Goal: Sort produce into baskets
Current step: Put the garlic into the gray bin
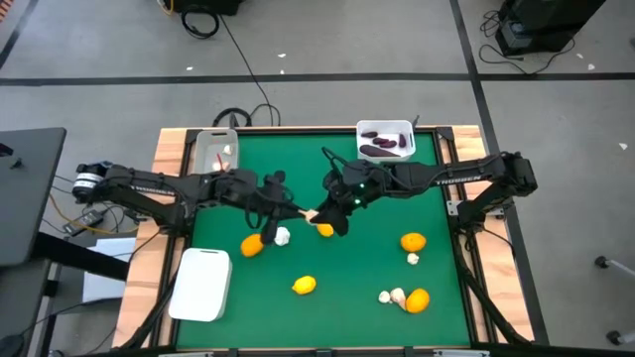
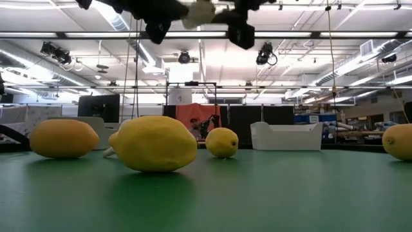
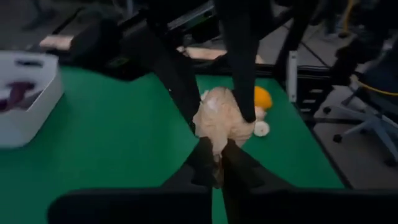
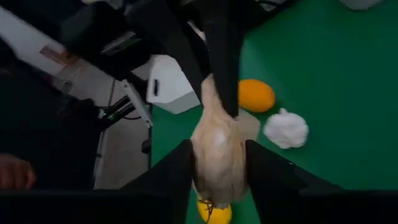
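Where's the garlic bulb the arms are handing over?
Mid-table in the high view, the garlic bulb hangs between the left gripper and right gripper, above the green mat.

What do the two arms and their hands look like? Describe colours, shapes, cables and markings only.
Both arms are dark, slim and jointed. The left arm has a pale metallic part at its base; the right arm carries faint light lettering. Thin dark cables run beside them. The left hand and right hand each have two flat black fingers.

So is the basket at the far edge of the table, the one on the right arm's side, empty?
No, in the high view the white basket at the far edge holds dark purple eggplant pieces.
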Motion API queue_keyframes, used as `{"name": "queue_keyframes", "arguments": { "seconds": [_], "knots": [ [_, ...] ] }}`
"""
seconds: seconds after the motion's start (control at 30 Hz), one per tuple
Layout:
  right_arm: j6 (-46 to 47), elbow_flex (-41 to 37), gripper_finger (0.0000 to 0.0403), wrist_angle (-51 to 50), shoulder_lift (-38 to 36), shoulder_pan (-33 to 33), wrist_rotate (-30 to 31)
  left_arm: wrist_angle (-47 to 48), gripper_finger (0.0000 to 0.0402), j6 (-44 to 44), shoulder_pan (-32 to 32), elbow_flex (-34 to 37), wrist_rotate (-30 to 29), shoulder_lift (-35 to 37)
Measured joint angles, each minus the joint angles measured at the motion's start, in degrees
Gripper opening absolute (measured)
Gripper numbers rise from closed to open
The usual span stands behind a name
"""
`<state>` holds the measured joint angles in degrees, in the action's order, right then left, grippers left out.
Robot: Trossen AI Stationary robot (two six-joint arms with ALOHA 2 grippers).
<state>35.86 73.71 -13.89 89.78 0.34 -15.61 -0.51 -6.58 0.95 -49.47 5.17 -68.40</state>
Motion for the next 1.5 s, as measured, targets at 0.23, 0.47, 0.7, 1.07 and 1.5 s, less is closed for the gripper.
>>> {"name": "queue_keyframes", "arguments": {
  "seconds": [0.23,0.47,0.7,1.07,1.5],
  "knots": [
    [6.24,0.00,0.0265,-16.03,0.00,-3.19,7.06,11.79,0.0024,-6.52,-6.44,-0.02,-4.06,0.48],
    [5.98,-0.02,0.0302,-30.35,0.02,-5.35,12.23,29.14,0.0026,-14.87,-15.27,-0.04,-14.60,2.23],
    [3.09,-0.04,0.0299,-30.78,0.02,-5.67,13.98,40.42,0.0027,-20.27,-26.18,-0.04,-17.38,4.71],
    [0.13,-1.78,0.0300,-31.06,0.02,-8.85,12.53,53.78,0.0027,-22.62,-40.53,-0.04,-25.57,5.16],
    [-3.28,-3.02,0.0300,-27.87,0.07,-9.53,11.32,57.32,0.0145,-24.80,-47.45,-0.04,-25.09,5.09]
  ]
}}
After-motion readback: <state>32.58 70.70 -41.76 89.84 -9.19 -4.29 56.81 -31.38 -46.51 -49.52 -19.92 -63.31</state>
